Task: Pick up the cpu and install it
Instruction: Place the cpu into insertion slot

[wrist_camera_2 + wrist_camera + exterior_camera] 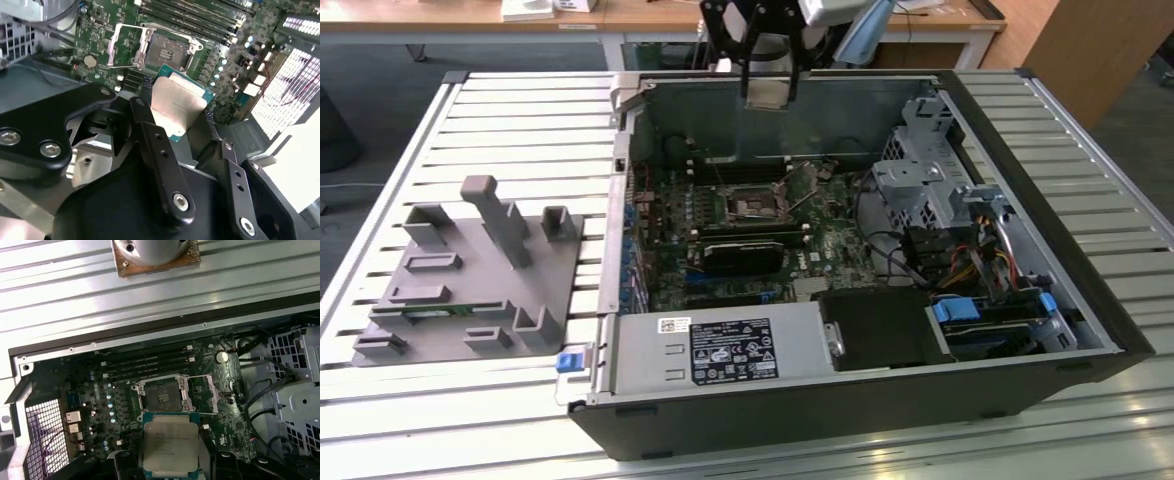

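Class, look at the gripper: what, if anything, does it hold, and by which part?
The gripper holds the cpu, clamped by two opposite side edges, its flat metal top showing in both wrist views.

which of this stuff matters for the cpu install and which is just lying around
Job: cpu, held in the claw; open socket on the motherboard.
Lying about: grey fixture, power supply, drive cage.
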Controlling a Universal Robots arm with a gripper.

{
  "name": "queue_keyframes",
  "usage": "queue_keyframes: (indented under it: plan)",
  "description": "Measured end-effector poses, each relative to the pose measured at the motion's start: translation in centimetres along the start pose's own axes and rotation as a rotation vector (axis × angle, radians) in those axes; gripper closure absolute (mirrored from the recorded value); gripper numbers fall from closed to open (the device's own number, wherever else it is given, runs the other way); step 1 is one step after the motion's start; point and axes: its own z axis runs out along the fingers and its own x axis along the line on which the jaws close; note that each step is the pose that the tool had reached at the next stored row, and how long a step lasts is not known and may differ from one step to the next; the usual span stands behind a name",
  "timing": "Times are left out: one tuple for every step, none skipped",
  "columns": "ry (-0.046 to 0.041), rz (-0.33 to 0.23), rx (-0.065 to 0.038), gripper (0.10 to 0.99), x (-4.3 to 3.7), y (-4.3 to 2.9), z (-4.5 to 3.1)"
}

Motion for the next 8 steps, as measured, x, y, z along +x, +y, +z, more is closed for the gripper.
queue_keyframes:
  plan:
    - [-0.0009, 0.018, 0.000, 0.553, 0.00, 0.00, 0.01]
    - [-0.0017, 0.034, 0.000, 0.553, 0.00, 0.00, 0.02]
    - [-0.0025, 0.050, 0.000, 0.553, 0.00, 0.00, 0.02]
    - [-0.0034, 0.067, 0.000, 0.553, 0.00, 0.00, 0.04]
    - [-0.0042, 0.083, 0.000, 0.553, 0.00, 0.00, 0.04]
    - [-0.0050, 0.099, 0.000, 0.553, 0.00, 0.00, 0.05]
    - [-0.0058, 0.116, 0.000, 0.553, 0.00, 0.00, 0.06]
    - [-0.0066, 0.133, -0.001, 0.553, 0.00, 0.00, 0.06]
